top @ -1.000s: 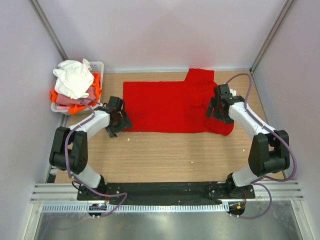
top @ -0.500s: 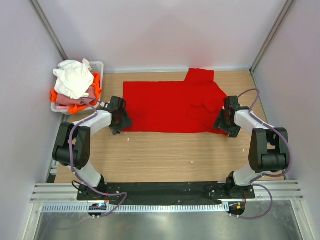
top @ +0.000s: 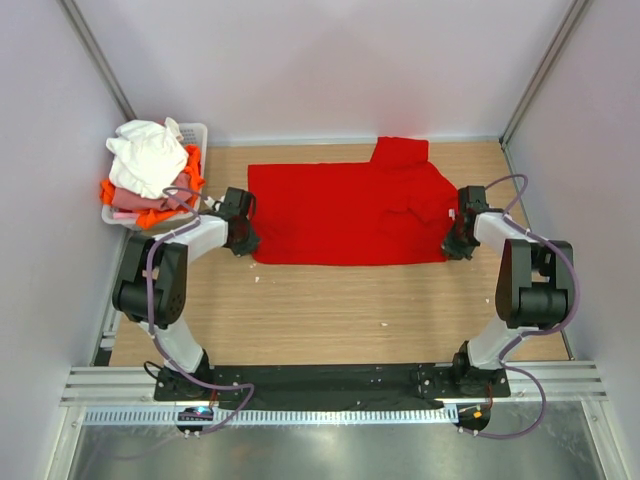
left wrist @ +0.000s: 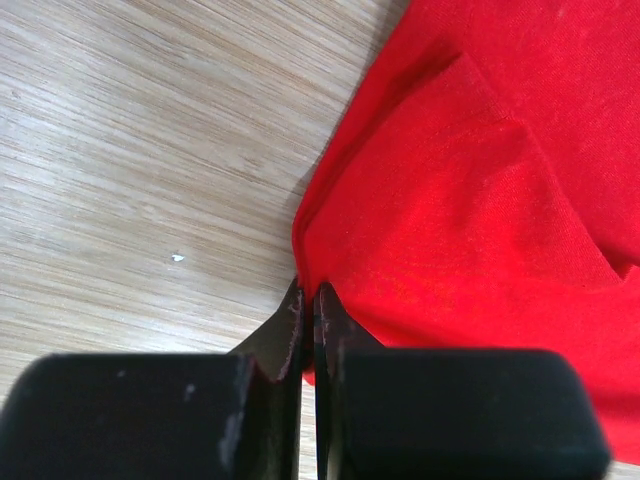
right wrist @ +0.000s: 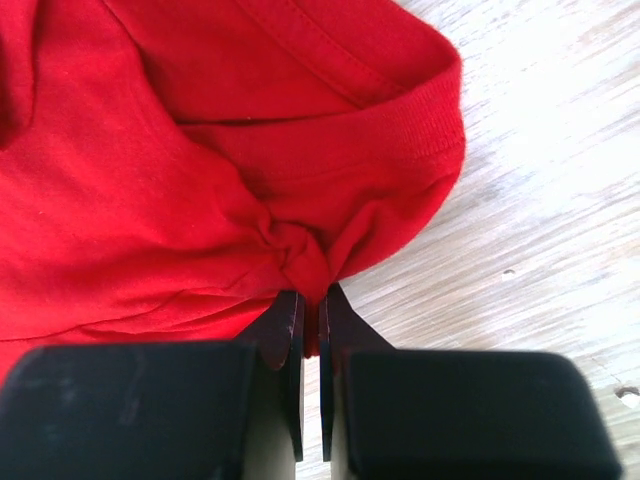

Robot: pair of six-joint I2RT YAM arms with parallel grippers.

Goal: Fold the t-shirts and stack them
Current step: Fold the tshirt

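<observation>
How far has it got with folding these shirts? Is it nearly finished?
Barely begun. Done: the red t-shirt lies spread on the table, seemingly not yet fully folded. In hand: the left gripper and right gripper are each shut on an opposite end of it. Left: the white, pink and orange shirts lie heaped in the basket, and no folded stack is visible.

Red t-shirt [left wrist: 480, 200] is matt knit cloth; table [left wrist: 130, 150] smooth wood-grain; basket [top: 198, 133] plastic.
</observation>
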